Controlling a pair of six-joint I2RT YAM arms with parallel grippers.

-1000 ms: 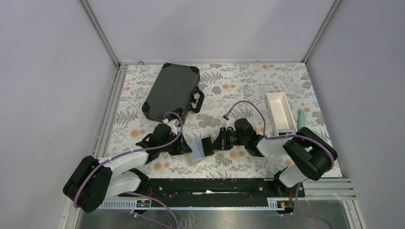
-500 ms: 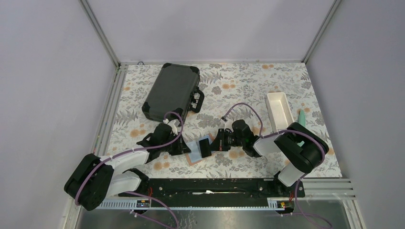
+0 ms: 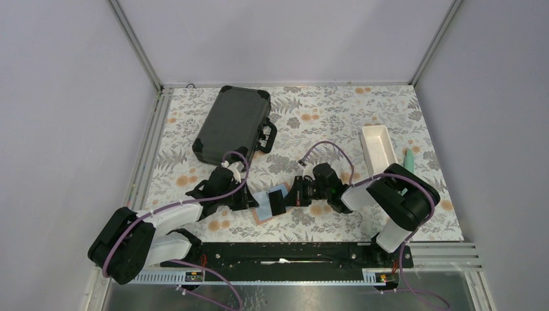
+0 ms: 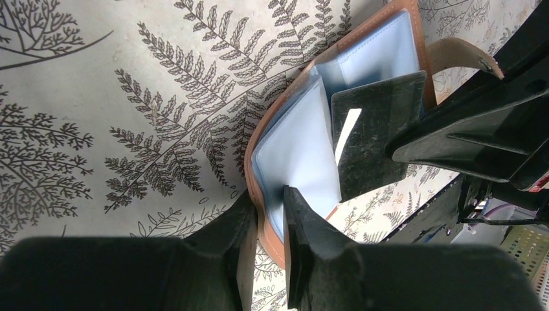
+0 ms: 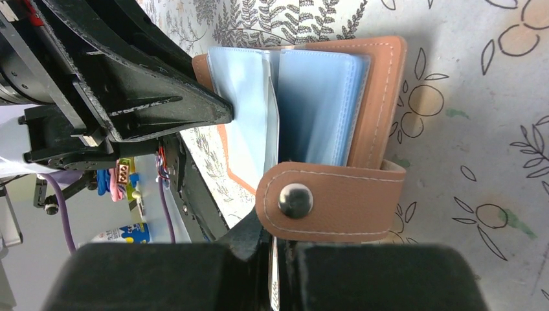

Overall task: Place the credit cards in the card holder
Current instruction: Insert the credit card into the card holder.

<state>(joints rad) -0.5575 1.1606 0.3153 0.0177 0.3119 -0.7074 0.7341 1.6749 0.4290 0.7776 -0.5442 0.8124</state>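
Card (image 4: 372, 139) is clamped in right hand (image 3: 290, 196), now lower than a second ago, over the open holder (image 4: 291, 162), its corner at the blue pockets but not seated. Meanwhile left hand (image 4: 270, 214) has just closed, pinching the holder's near edge on table (image 4: 97, 97). With the holder pinned, insertion looks ready.

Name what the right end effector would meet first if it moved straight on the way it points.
The wallet: its snap strap lies just ahead of the right end effector and its card, the blue pockets behind it. The left end effector, pinching the wallet's far edge, comes later. Depth unclear.
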